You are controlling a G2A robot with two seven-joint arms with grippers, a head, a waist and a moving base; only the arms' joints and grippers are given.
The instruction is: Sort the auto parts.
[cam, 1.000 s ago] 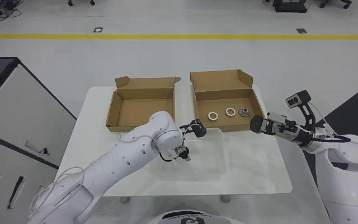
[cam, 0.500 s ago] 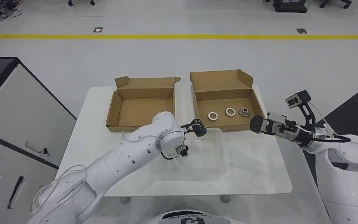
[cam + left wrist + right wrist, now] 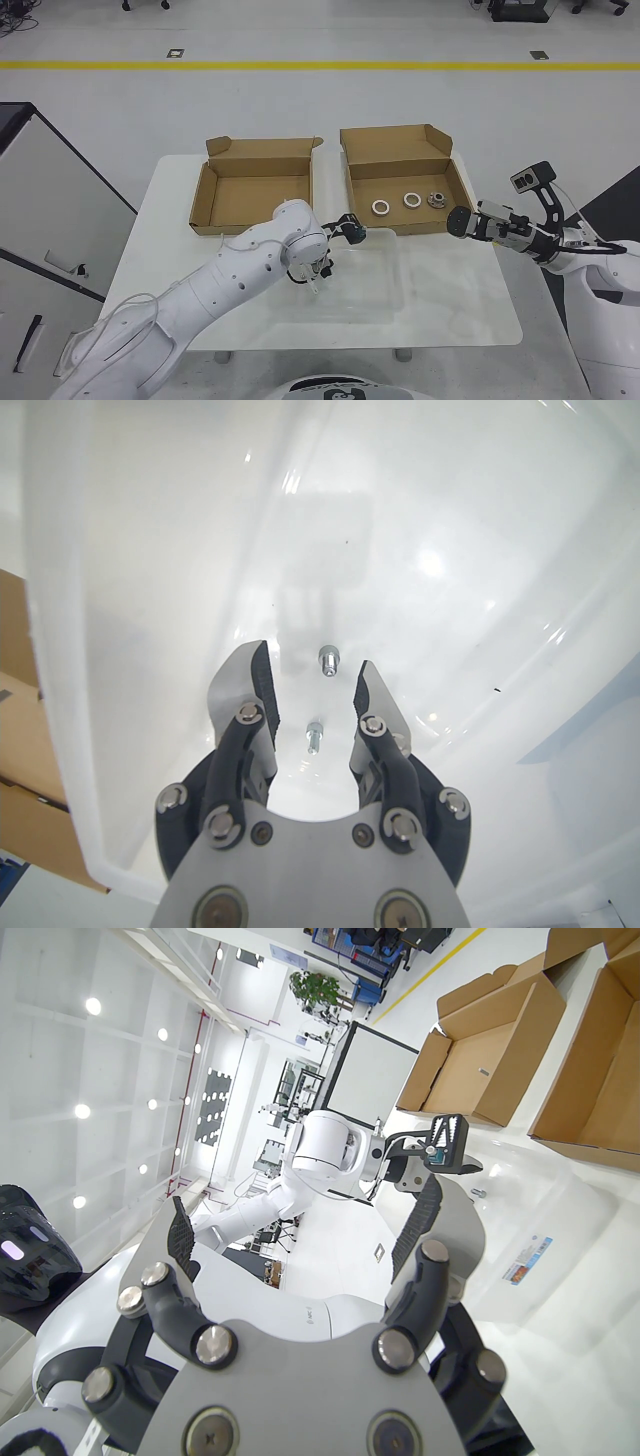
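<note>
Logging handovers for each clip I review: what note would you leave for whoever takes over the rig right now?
Left gripper: open, holding nothing, low over the clear tray.
Right gripper: open, holding nothing, beside the right box.
Things: two bolts lie in the tray, under the left gripper.
Done: two white rings and a metal part lie in the right box.
Left: pick both bolts and box them, probably in the left box.
</note>
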